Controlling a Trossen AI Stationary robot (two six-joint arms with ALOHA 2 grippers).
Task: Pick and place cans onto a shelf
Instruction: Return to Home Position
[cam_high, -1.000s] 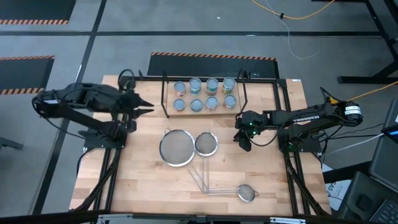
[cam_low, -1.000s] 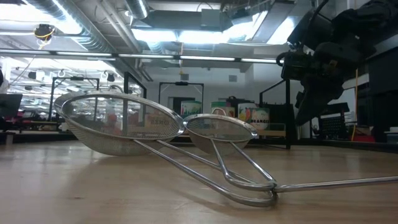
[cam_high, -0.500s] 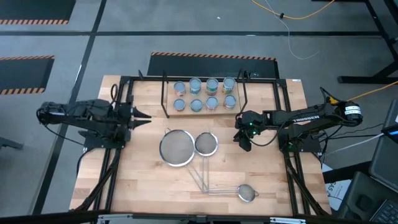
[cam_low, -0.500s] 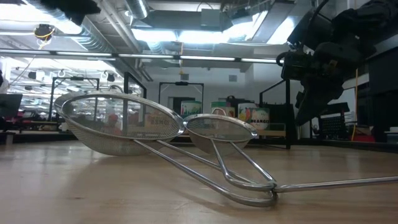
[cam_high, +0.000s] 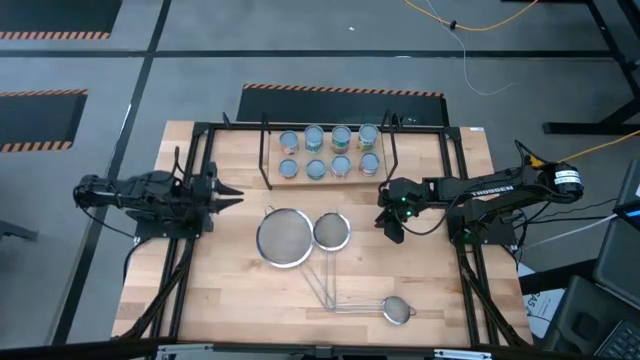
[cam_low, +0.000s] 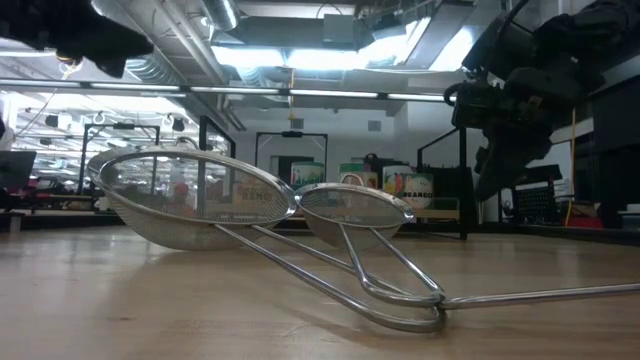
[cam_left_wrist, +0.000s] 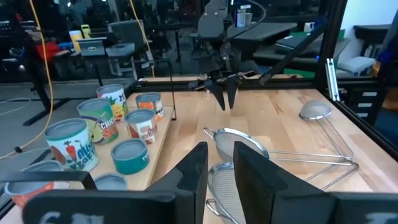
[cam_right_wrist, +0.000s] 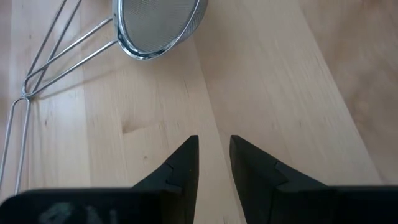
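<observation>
Several small cans (cam_high: 328, 152) with pale round tops stand in two rows on the light wooden board of the low black-rod shelf (cam_high: 272, 170) at the far middle of the table. They also show in the left wrist view (cam_left_wrist: 99, 127). My left gripper (cam_high: 237, 193) hovers level at the table's left, pointing right, near the shelf's left end. Its fingers stand a narrow gap apart and hold nothing. My right gripper (cam_high: 391, 232) hangs above the table to the right of the strainers, pointing down. It is narrowly open (cam_right_wrist: 214, 146) and empty.
Three steel mesh strainers lie in the middle of the table: a large one (cam_high: 284, 238), a medium one (cam_high: 331, 230) and a small one (cam_high: 398, 310), their long handles crossing. A black frame (cam_high: 200, 130) edges the table. Bare wood lies under my right gripper (cam_right_wrist: 261, 81).
My left arm has sunk lower. Its gripper has gone a little toward the near edge and still points right. My right arm, the cans and the strainers have kept still.
</observation>
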